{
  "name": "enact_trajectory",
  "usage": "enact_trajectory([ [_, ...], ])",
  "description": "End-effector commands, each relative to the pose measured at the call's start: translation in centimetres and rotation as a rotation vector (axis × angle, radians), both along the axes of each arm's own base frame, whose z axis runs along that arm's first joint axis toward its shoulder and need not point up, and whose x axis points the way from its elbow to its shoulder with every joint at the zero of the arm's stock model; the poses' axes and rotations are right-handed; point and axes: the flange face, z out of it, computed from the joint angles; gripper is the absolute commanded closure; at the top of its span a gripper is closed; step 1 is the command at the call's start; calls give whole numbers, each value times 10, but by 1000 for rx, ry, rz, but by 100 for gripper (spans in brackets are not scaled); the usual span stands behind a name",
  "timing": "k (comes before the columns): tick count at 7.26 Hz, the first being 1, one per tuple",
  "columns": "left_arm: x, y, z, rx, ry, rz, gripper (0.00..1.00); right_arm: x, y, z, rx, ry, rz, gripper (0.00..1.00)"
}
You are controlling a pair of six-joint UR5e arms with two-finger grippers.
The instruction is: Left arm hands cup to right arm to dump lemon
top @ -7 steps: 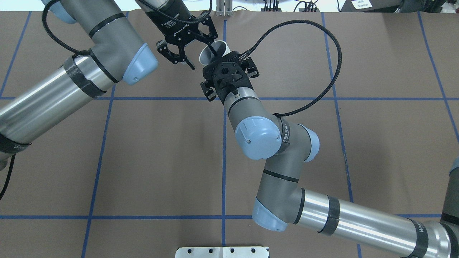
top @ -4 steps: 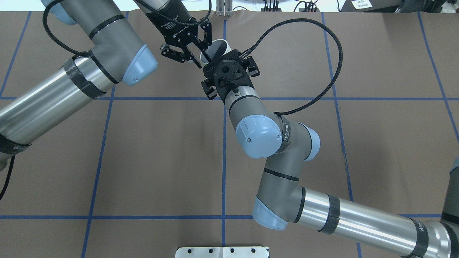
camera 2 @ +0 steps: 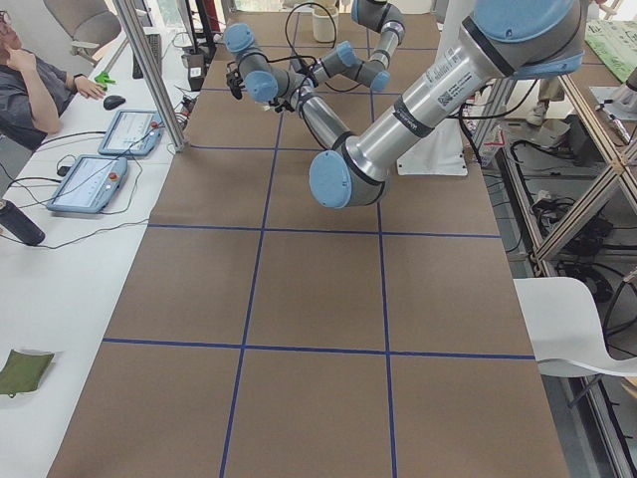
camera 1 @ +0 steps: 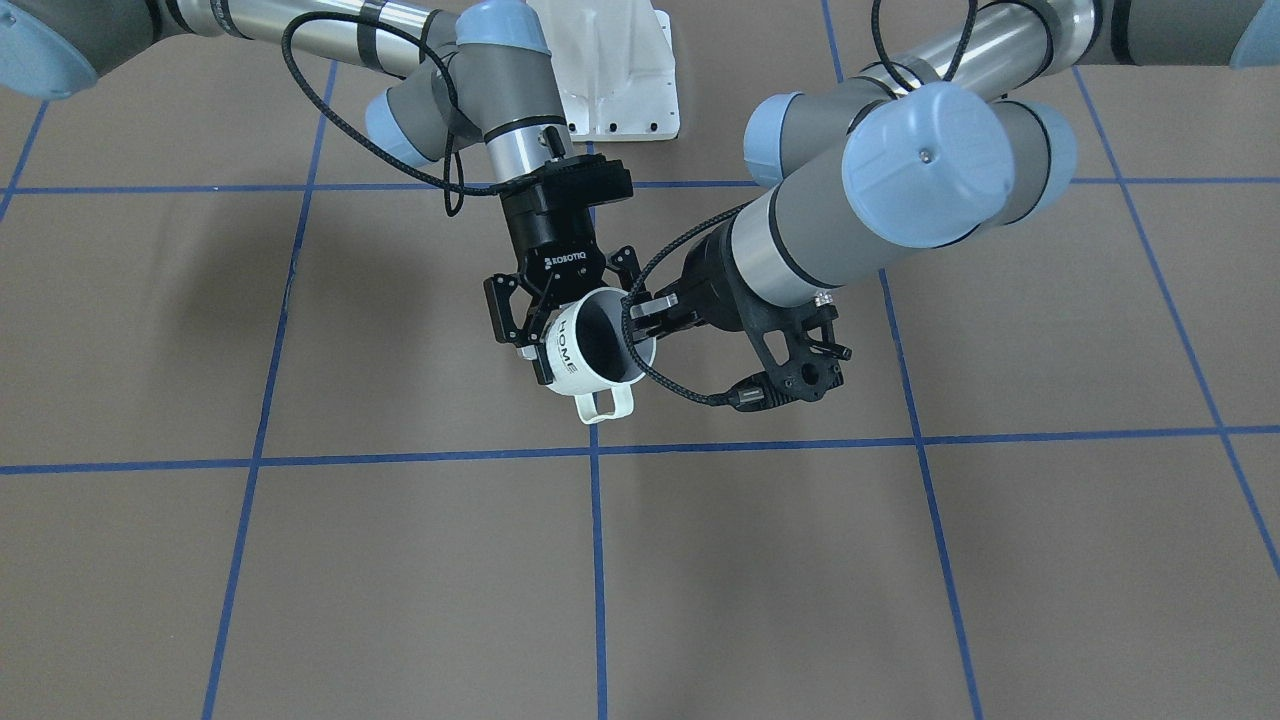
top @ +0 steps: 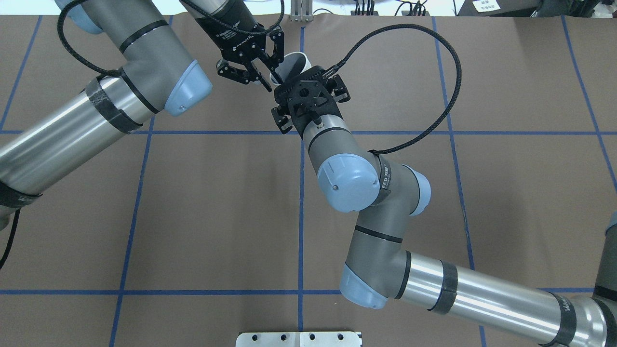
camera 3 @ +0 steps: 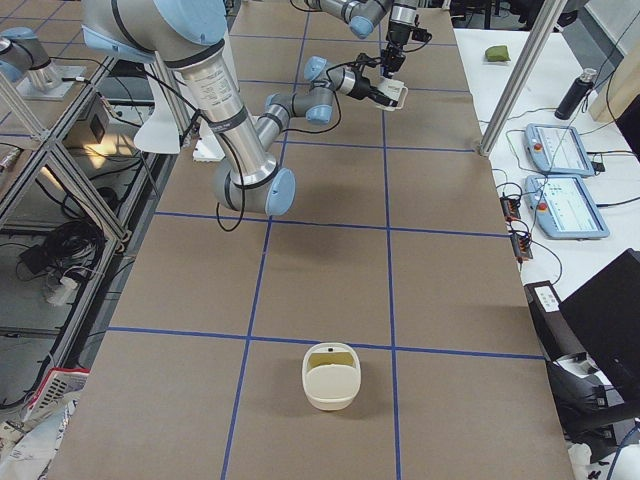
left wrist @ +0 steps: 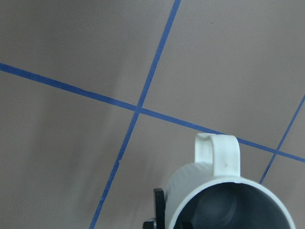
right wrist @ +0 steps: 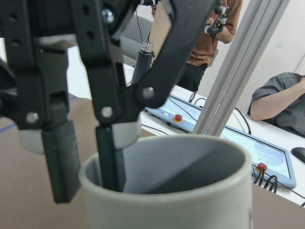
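The white cup [camera 1: 572, 368] with black "HOME" lettering hangs tilted in the air over the far middle of the table, handle down. Its greyish inside looks empty, and no lemon shows. My right gripper [camera 1: 565, 318] is shut on the cup's body from the robot side. My left gripper [top: 273, 81] straddles the cup's rim, one finger [right wrist: 112, 157] inside and one outside, pressed on the wall. The cup also shows in the overhead view [top: 296, 60], the left wrist view [left wrist: 209, 191] and the right wrist view [right wrist: 181, 205].
The table [top: 217, 202] is covered in brown paper with blue tape lines. A cream basket [camera 3: 330, 376] stands near the table's end on my right. A white mounting plate [camera 1: 620, 80] sits at the robot's base. Operators and tablets are beyond the far edge.
One second ago my left gripper's fingers were spread wide beside the cup. They have since closed onto its rim. The right gripper and cup shifted slightly away.
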Motion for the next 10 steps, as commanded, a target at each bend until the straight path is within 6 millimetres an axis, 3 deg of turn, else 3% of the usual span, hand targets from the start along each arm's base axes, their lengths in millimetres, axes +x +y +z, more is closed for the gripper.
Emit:
enact_trajectory([
  [1,0,0,0,-1,0,0,100,0,0,-1,2,-5,-1,50],
  [2,0,0,1,-3,-1,0,100,1,0,-1,3,-7,-1,2],
  [7,2,-1,1,3,-8,-10,100,11,5,-6,13,-31,-1,1],
  [10,8,1,2,7,-15,-14,100,40,37,-13,35,-79,-32,1],
])
